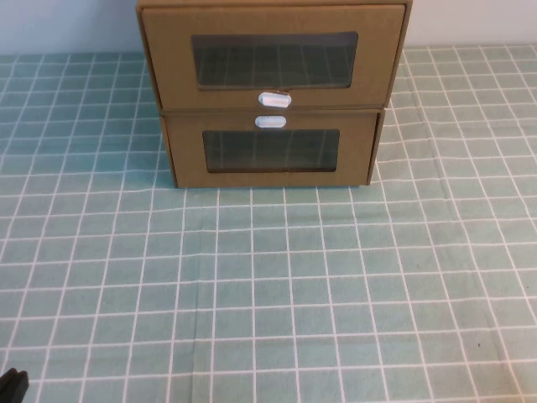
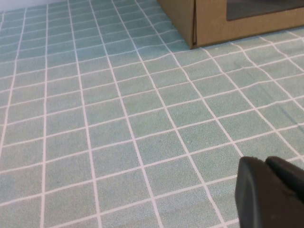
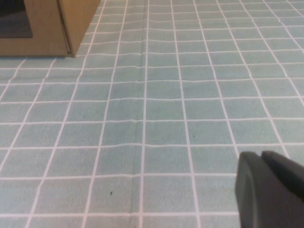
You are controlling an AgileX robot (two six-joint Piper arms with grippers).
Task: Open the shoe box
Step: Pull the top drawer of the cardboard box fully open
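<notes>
Two grippers: both sit low over the checked tablecloth [image 1: 268, 294] at the near side, well apart from the boxes.
Right gripper [image 3: 262, 160]: jaws closed on nothing. It is outside the high view, and a corner of the lower box shows far ahead of it.
Left gripper [image 2: 266, 162]: pads pressed together, empty. Its tip shows at the near left corner of the high view.
Task objects: upper shoe box [image 1: 168, 59] stacked on lower shoe box [image 1: 186, 151], far centre of the table, fronts facing the robot.
Pull points: upper white handle [image 1: 274, 100] at the bottom edge of its front; lower white handle [image 1: 270, 122] at the top edge of its front. The two are just apart.
Step in hand: approach, judged not yet begun.
Procedure: open the jaws before arrival. Close on one handle only, clear of its neighbour. Draw straight toward the robot. Brace the stack with the free arm if it slides.
Contents: upper window [image 1: 274, 60] and lower window [image 1: 270, 151] show only a grid pattern. Both boxes are probably empty, though reflections leave this unsure.
</notes>
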